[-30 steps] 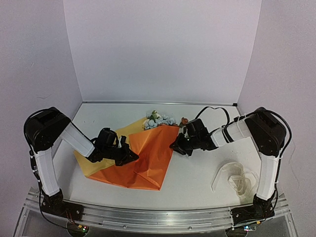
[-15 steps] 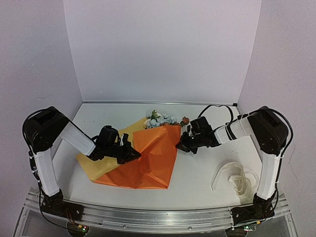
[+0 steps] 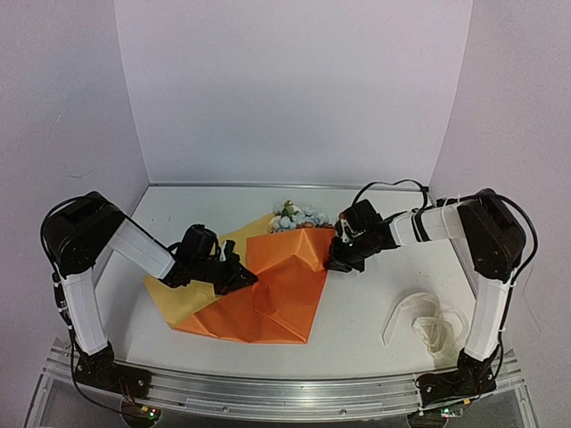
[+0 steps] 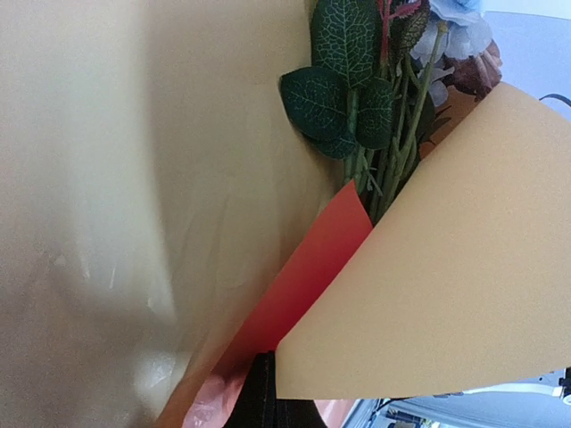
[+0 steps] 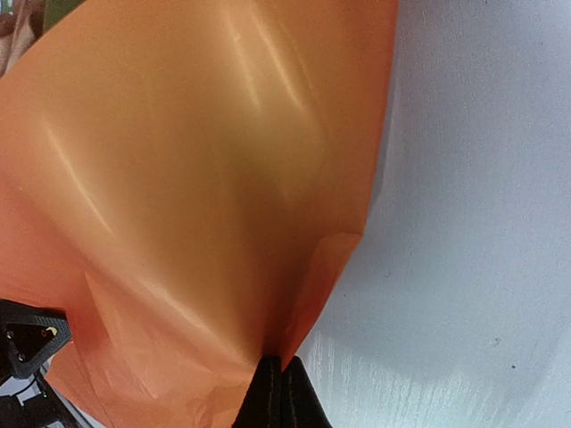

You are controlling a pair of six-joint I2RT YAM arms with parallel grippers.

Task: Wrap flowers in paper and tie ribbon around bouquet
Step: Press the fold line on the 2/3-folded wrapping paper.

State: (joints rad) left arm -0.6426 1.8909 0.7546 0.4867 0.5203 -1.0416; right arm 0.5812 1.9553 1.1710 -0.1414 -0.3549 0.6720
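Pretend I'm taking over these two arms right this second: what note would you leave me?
Left gripper: fingers shut on the paper, at its left fold.
Right gripper: fingers shut on the paper's right edge.
The flowers lie on the paper, stems under the folded flap, blooms poking out at the far edge.
The ribbon lies in a loose heap on the table near the right arm's base, apart from the paper.
Done: paper folded partly over the stems.
Left: close the paper into a cone, then tie the ribbon round it.
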